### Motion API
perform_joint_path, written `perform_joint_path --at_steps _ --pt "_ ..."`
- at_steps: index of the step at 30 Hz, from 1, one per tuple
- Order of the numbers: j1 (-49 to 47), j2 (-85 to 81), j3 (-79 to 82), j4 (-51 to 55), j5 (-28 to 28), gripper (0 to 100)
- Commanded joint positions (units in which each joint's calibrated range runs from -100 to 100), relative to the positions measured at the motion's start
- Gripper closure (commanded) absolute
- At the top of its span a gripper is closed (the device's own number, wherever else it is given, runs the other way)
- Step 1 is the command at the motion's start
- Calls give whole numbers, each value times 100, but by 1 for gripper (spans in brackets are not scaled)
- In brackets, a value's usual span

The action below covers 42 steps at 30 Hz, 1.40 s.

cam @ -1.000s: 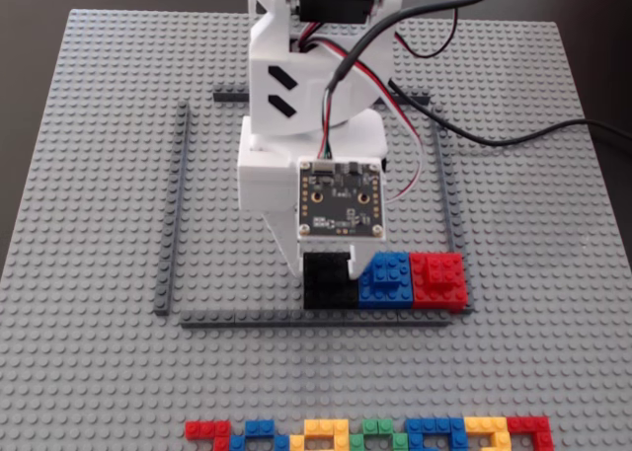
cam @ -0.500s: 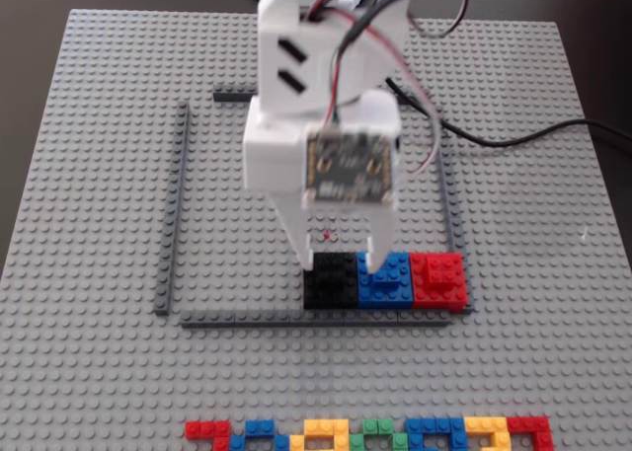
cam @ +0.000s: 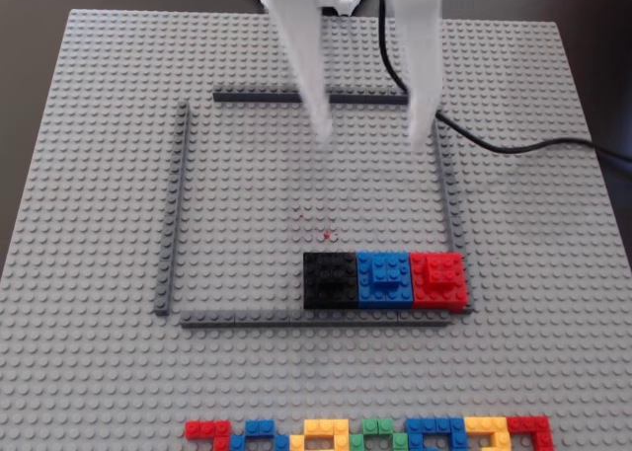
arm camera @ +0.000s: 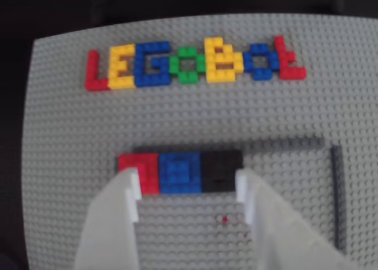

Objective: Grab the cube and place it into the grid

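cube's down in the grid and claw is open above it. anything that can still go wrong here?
1. The black cube sits flush against the blue block; it may not be pressed onto the studs.
2. The open claw hangs over the grid's far bar; a low retreat could clip it.
3. The cable trails across the baseplate and could snag.

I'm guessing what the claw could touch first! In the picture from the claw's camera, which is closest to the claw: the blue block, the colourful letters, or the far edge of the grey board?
1. The blue block, just ahead of the open gripper.
2. The colourful letters, farther up.
3. The board's far edge, at the top.
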Motion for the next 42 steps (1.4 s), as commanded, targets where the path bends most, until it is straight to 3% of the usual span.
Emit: perform_joint_path --at_steps 1,5,8,21,42 --pt "-89 -1718 601 46 -10 84" --pt "-140 -2870 1489 27 -68 97" --pt "-162 -3722 2304 -32 -156 100" --pt "-30 -6482 5277 -457 -112 100" --pt "-155 -8090 7896 -902 98 100"
